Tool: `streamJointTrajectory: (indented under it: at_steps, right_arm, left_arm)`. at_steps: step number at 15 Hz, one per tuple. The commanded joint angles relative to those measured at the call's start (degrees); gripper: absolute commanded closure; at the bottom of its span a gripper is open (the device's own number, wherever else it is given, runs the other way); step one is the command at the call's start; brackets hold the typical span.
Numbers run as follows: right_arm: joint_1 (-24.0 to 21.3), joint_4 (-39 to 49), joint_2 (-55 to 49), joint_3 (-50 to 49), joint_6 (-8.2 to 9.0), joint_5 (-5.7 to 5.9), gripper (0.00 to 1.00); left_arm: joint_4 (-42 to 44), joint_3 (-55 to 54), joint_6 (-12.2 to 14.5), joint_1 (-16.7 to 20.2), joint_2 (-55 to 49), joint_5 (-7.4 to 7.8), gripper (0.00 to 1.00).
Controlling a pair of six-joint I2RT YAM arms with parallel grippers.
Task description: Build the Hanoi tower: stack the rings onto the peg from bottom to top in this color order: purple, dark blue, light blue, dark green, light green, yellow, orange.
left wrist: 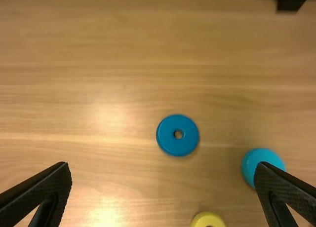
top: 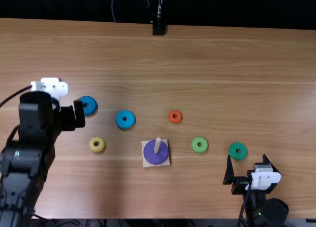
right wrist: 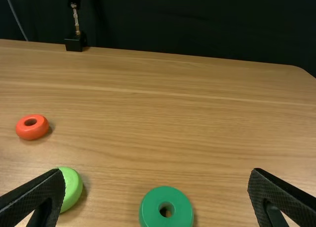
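Purple ring sat on peg. L tool was released, nr dk blue ring; R tool also released, nr dk green ring. Lt blue ring, yellow ring, orange ring & lt green ring lay loose on desk.

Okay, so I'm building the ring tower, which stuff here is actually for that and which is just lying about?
For the tower:
- peg on its square base
- purple ring, already on the peg
- loose rings: dark blue, light blue, dark green, light green, yellow, orange

Just about:
- black stand, far edge
- thin cable beyond the table
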Motion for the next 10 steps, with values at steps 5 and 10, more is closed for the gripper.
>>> streamJointTrajectory:
  at_steps: [5,10]
  right_arm:
    - [-0.34,-3.94,-0.69,-3.81,0.03,0.82,0.00]
    - [-0.34,-3.94,-0.69,-3.81,0.03,0.82,0.00]
  left_arm:
    - [-2.82,9.72,8.42,0.17,20.00,5.56,0.00]
    - [-2.61,13.67,8.53,-0.62,32.40,5.56,0.00]
